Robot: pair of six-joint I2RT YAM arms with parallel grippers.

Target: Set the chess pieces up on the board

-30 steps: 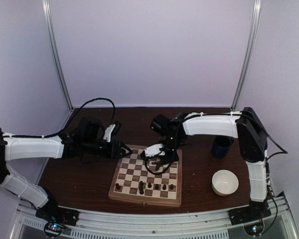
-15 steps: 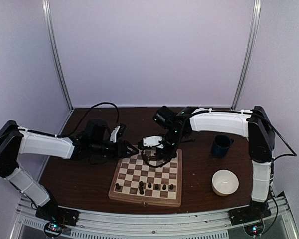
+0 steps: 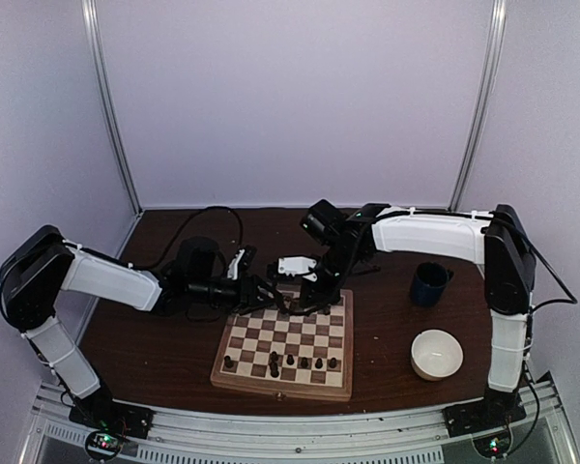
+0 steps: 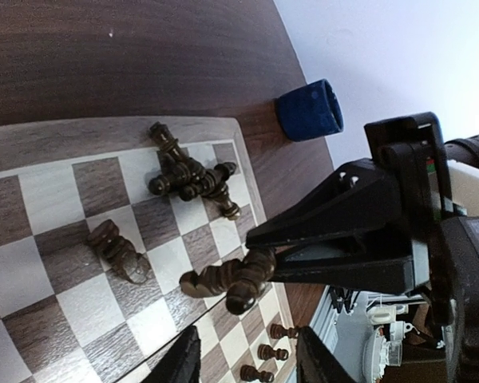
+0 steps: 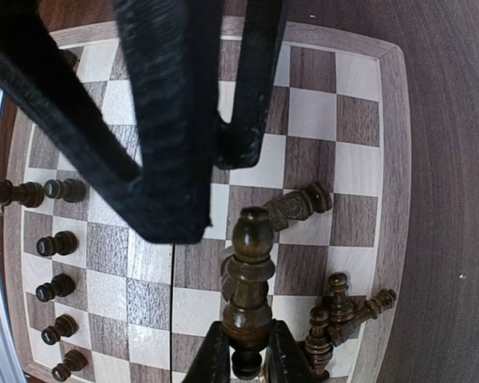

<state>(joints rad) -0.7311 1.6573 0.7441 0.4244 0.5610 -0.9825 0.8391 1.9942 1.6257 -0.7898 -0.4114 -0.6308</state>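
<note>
The board (image 3: 280, 388) lies in the middle of the table. Several chess pieces (image 3: 305, 363) stand along its near row. Others lie toppled near the far edge: a heap (image 4: 188, 177), a single one (image 4: 116, 247), and in the right wrist view a heap (image 5: 343, 315) and one lying piece (image 5: 299, 206). My right gripper (image 5: 247, 355) is shut on a tall dark piece (image 5: 249, 263), held above the far squares. My left gripper (image 4: 251, 363) is open with nothing between its fingers. It points at that held piece (image 4: 247, 279) from close by. In the top view both grippers (image 3: 269, 293) (image 3: 298, 302) meet over the far edge.
A dark blue cup (image 3: 430, 283) stands on the table right of the board. A white bowl (image 3: 437, 354) sits at the near right. Black cables loop behind both arms. The left gripper's black fingers (image 5: 168, 120) fill the upper left of the right wrist view.
The left arm has stretched rightward until its gripper reaches the board's far edge, its jaws narrowing. The right gripper has moved back toward the far edge with its piece.
</note>
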